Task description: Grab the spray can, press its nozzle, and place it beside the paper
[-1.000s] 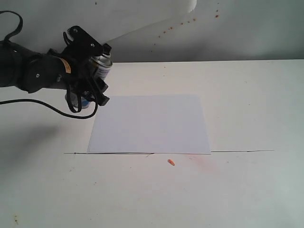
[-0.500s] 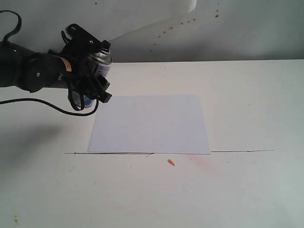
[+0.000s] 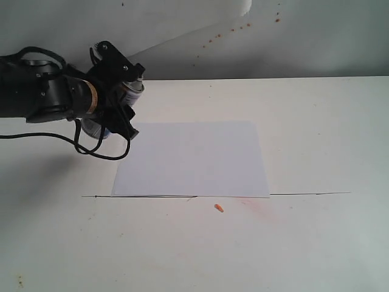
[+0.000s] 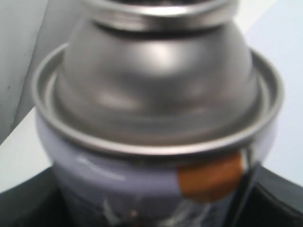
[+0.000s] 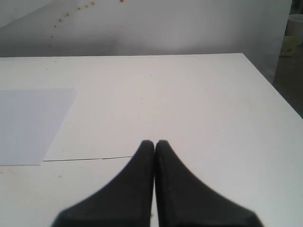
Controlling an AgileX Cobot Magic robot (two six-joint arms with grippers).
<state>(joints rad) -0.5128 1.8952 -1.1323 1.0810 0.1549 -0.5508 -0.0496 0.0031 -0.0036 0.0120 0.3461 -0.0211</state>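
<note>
Two black fingers of the left gripper [image 3: 123, 97] are clamped on the small silver metal spray can [image 3: 129, 92] with the white printed label, one finger above it and one below. The can is tilted, its shiny domed top [image 4: 156, 85] leaning toward the paper. Its small black plastic nozzle [image 3: 138, 71] shows only as a dark nub, hard to separate from the upper finger. In the left wrist view the domed top fills the picture, with an orange patch [image 4: 208, 177] on the label just under the rim.

In the exterior view the can is just beside the far left corner of the plain white rectangular paper [image 3: 191, 159]. Whether its base touches the white table [image 3: 316, 134] cannot be told.

The right gripper [image 5: 155, 144] has its two dark fingers pressed together with nothing between them, above bare table.

A black cable [image 3: 91, 146] loops under the left arm. A small orange crumb [image 3: 219, 208] lies on the table in front of the paper's near edge, near a thin dark line [image 3: 310, 194].
</note>
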